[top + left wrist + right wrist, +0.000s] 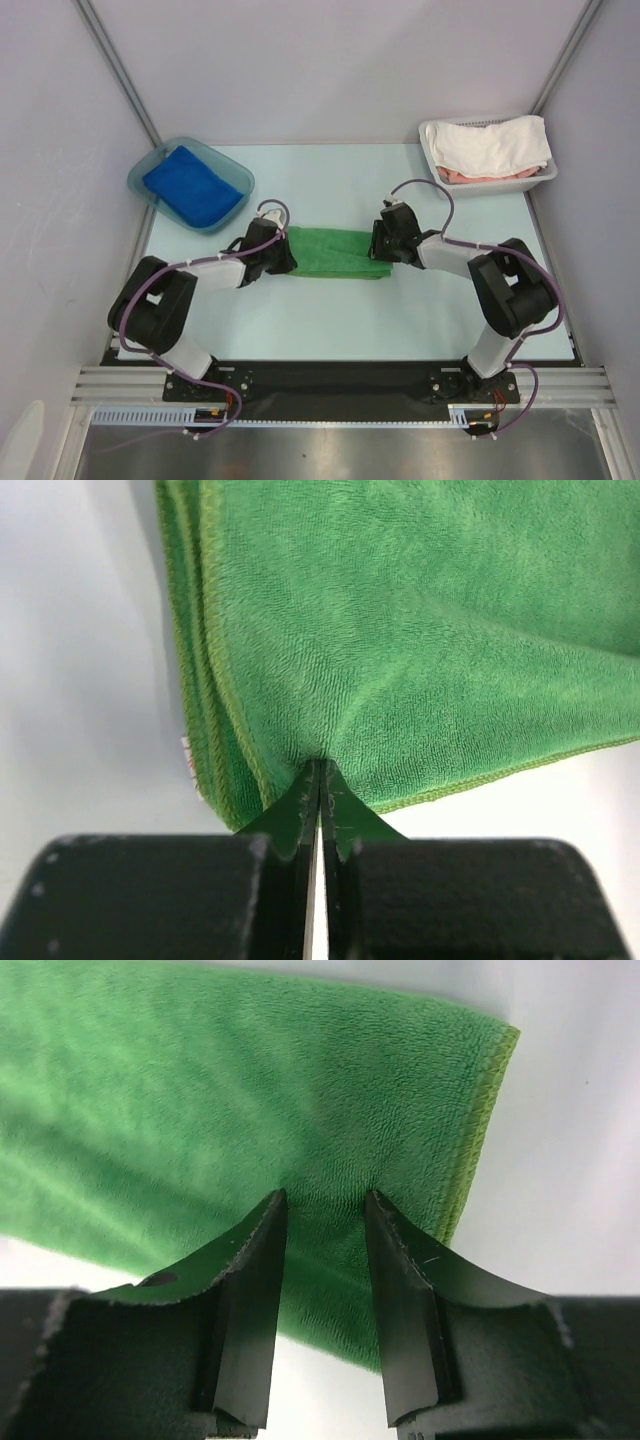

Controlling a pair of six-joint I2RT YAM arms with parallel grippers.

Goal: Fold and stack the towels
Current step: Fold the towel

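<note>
A green towel (335, 253), folded into a long strip, lies mid-table between my two grippers. My left gripper (285, 250) is at its left end. In the left wrist view the jaws (320, 765) are pinched together on a tuck of the green towel (420, 630), whose stacked hemmed edges show at the left. My right gripper (380, 250) is at the strip's right end. Its jaws (322, 1198) stand apart, tips resting against the green towel (200, 1090) near its hemmed corner. A royal blue towel (195, 183) lies folded in a bin at the back left.
The bluish translucent bin (140, 175) sits at the back left corner. A white basket (432, 150) at the back right holds a white cloth (500, 143) over a pinkish item (480, 176). Enclosure walls stand close on both sides and behind.
</note>
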